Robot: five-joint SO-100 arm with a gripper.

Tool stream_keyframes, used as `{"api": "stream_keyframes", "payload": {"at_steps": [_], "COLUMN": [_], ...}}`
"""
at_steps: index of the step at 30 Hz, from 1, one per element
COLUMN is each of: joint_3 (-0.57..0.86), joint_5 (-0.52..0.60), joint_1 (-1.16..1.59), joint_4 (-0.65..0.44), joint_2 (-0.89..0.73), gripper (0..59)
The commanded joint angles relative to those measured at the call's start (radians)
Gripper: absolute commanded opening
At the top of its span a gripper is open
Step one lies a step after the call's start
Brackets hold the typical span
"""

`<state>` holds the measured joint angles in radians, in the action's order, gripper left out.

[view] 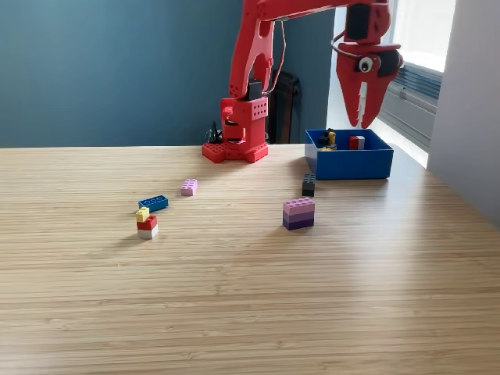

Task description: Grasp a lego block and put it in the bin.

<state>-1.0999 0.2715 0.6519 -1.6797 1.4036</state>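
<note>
Red plastic makes up the whole arm (254,70), whose base stands at the far edge of the pale wooden counter (234,312), in front of a dark teal wall (101,70). The arm reaches over toward the exterior view's right, and its claw (362,117) hangs point-down in the air above the bin (349,164). The claw's two tips are nearly closed at the bottom with a narrow gap visible between them, and nothing is seen held in it.

The bin, a shallow bright blue open box, sits on the counter at the exterior view's right, just beside the arm's base. Inside it lie a red and white piece (357,142) and a small black and yellow cluster (328,140).

Several lego pieces remain on the counter. A black block (308,185) stands just in front of the bin's near left corner. A purple stack (298,213), lighter on top and darker below, sits nearer the camera. A small pink brick (189,187) lies toward the middle, with a flat blue brick (153,203) near it on the exterior view's left. Just in front of the blue brick is a little stack of yellow, red and white (146,223)
</note>
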Motion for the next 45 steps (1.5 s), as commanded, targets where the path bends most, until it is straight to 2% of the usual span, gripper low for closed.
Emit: {"api": "stream_keyframes", "payload": {"at_steps": [1,13,41,45], "joint_3": [0.012,-0.158,-0.152,-0.144], "joint_5": [-0.037,-0.055,-0.086,-0.115], "joint_1": [-0.201,-0.311,-0.394,-0.471], "joint_4": [0.04,0.179,0.19,0.19], "joint_2": [0.112,0.112,0.112,0.112], "gripper": [4.4,4.7,4.8,8.6]}}
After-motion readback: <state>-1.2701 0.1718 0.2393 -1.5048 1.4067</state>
